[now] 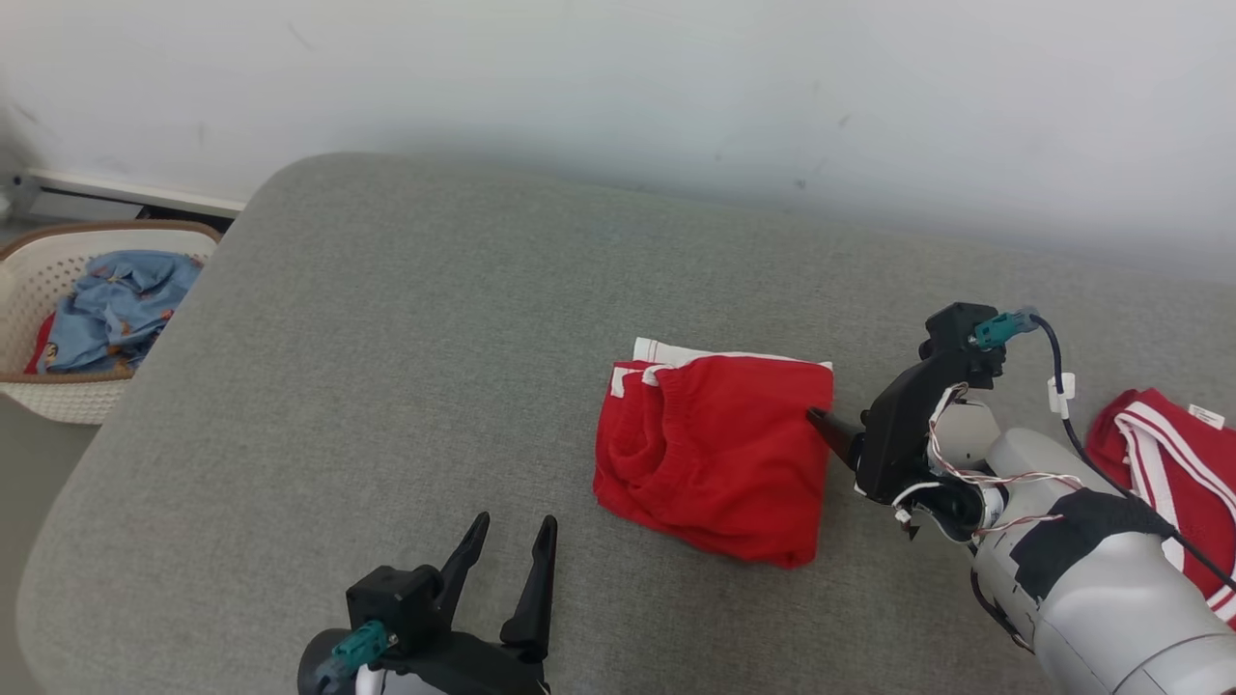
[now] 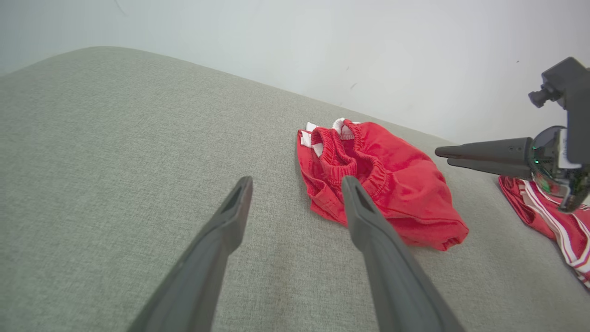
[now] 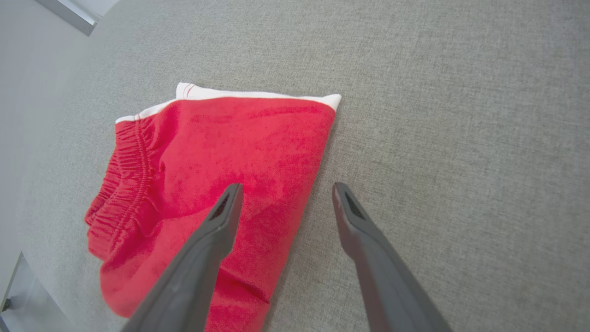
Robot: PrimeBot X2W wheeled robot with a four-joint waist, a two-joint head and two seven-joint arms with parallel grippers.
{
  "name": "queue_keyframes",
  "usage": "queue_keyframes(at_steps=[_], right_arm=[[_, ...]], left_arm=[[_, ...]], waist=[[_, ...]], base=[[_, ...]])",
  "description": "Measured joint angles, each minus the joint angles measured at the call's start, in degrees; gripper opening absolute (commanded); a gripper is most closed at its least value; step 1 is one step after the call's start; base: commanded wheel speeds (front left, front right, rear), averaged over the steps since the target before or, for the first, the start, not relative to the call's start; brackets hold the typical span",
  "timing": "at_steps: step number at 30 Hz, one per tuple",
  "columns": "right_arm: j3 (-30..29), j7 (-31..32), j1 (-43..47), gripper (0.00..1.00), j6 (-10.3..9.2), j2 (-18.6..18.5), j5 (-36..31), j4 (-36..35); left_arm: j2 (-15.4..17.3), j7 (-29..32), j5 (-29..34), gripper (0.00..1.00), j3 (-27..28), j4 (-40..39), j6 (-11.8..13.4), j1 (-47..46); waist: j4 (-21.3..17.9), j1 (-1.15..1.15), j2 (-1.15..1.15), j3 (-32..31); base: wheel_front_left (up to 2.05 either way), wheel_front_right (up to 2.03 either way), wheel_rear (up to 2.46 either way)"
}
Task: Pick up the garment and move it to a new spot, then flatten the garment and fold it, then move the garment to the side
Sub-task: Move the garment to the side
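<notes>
1. The grey upholstered surface (image 1: 386,386) took up most of my head view. A white laundry basket (image 1: 29,290) holding blue clothes (image 1: 116,309) sat off its edge at 9 o'clock.
2. The red shorts (image 1: 715,454) lay on that surface at about 4 o'clock from the middle of my head view. They were doubled over into a compact, roughly square bundle, with the elastic waistband on the 9 o'clock side and white trim peeking out at 12 o'clock.
3. From that shape I judged the pick-up, the flattening and the fold to be done. The bundle was a little puffy at its 6 o'clock edge. What I judged to be left was the last step, moving the shorts to the side.
4. A red garment with white stripes (image 1: 1159,454) lay at 3 o'clock from the shorts, well apart from them and partly hidden behind my right forearm.
5. My right gripper (image 3: 286,189) sat at the shorts' 3 o'clock edge with its jaws spread wide. One finger was over the red cloth and the other over bare upholstery. It held nothing, and I could not tell whether a tip brushed the fabric.
6. My left gripper (image 1: 515,529) hung at 7 o'clock from the shorts, clear of them. Its jaws were also spread wide and it was empty.
</notes>
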Motion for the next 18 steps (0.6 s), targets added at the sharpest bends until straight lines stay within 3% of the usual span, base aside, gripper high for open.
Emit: queue_keyframes(at_steps=[11,16,17,18], right_arm=[[0.9,3.9,-1.1,1.00,-0.46,0.4,0.5,2.7],[2.7,8.4,-1.4,1.00,-0.71,1.0,0.0,4.6],[3.2,9.7,-1.4,0.98,-0.81,1.1,0.0,5.0],[3.6,10.6,-1.4,0.83,-0.92,1.2,-0.1,5.3]], left_arm=[[-1.1,0.1,-0.1,1.00,-0.9,1.0,-0.2,-1.1],[-1.4,0.1,-0.2,1.00,-1.3,1.8,-0.2,-1.3],[-1.5,0.1,-0.2,1.00,-1.3,1.9,-0.2,-1.3],[-1.5,0.1,-0.2,1.00,-1.3,2.0,-0.2,-1.4]], waist=[[3.3,0.00,0.00,1.0],[4.6,0.00,0.00,1.1],[4.8,-0.01,0.00,1.1],[5.0,-0.01,0.00,1.1]], base=[[0.00,0.00,0.00],[0.00,0.00,0.00],[0.00,0.00,0.00],[0.00,0.00,0.00]])
